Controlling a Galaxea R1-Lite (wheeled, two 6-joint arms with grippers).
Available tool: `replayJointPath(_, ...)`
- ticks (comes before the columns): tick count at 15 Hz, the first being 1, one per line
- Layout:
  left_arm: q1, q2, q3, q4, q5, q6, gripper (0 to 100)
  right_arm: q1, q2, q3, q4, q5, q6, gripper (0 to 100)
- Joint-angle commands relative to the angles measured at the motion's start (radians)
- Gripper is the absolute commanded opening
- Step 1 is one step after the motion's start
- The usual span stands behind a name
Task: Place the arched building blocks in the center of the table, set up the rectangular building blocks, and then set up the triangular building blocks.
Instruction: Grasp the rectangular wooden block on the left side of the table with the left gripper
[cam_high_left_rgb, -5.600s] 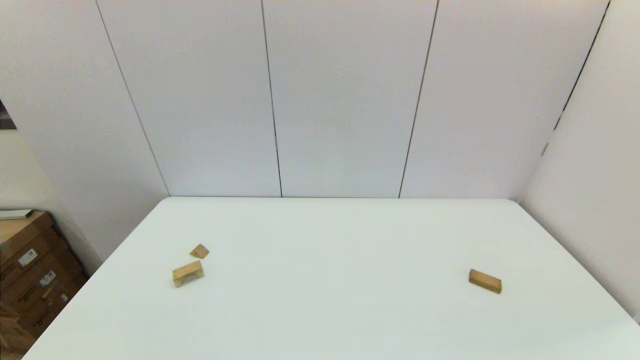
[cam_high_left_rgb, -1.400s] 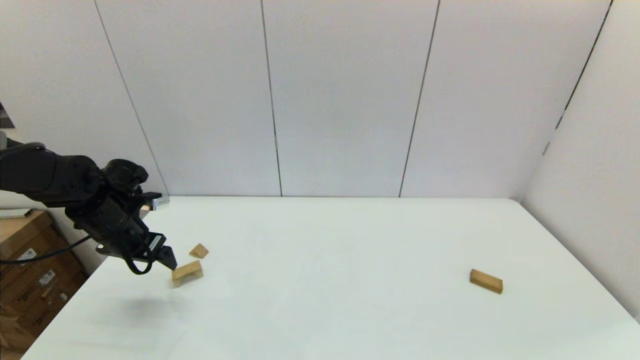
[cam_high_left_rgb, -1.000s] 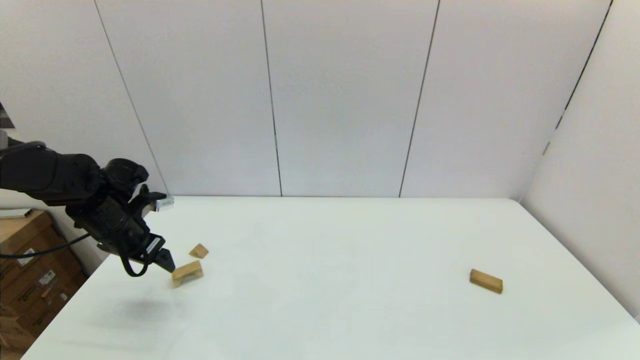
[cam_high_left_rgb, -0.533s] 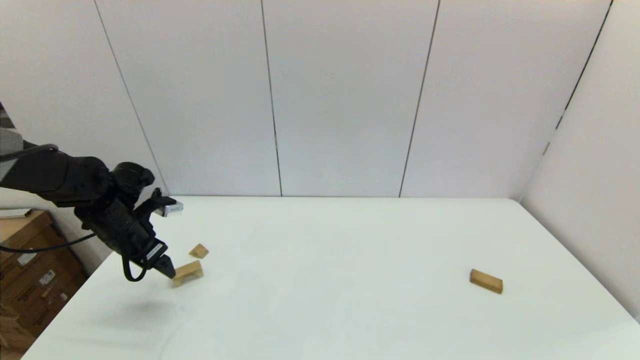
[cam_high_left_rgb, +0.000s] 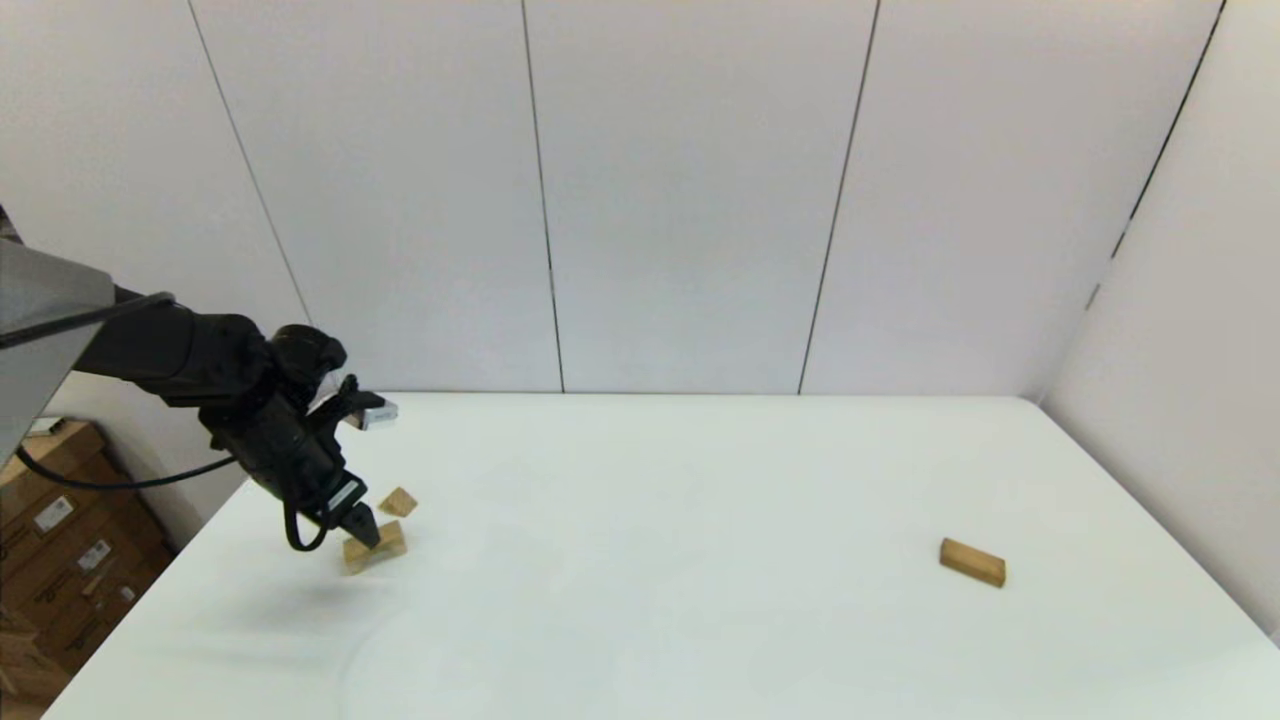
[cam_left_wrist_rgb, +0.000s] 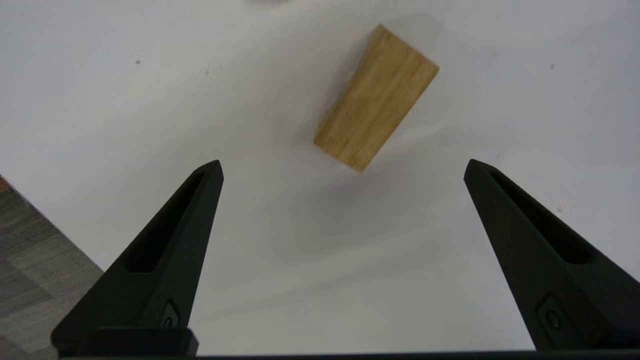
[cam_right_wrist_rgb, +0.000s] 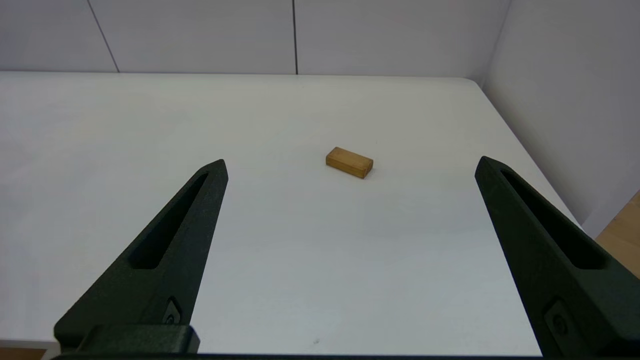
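Left arm: matte black jointed links ending in a bulky rounded wrist housing; the nearest segment is a flat grey panel.
Left arm cable: a thin black cable droops beneath the arm, and a short black loop hangs beside the left gripper (cam_high_left_rgb: 360, 528).
Left wrist attachment: a small silver-grey box on a black bracket, sticking out from the wrist.
Left gripper marking: a small pale label on its body.
Left fingers (cam_left_wrist_rgb: 165, 250): two long, black, tapering wedges, each with a sunken elongated slot along the inner face and a small round screw near the base.
Right fingers (cam_right_wrist_rgb: 165, 250): the same black slotted wedges with a screw near each base, on the right gripper (cam_right_wrist_rgb: 350, 162).
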Motion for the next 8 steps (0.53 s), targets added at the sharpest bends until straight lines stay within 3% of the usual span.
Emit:
replayJointPath(1, -0.007, 0.04, -0.027, 0.035, 0.0, 0.044, 100, 0.0, 0.0, 0.002, 0.0, 0.0, 0.0, 100)
replayJointPath(8, -0.001, 0.075, -0.085, 0.14, 0.004, 0.23, 100, 0.0, 0.0, 0.002, 0.0, 0.0, 0.0, 100)
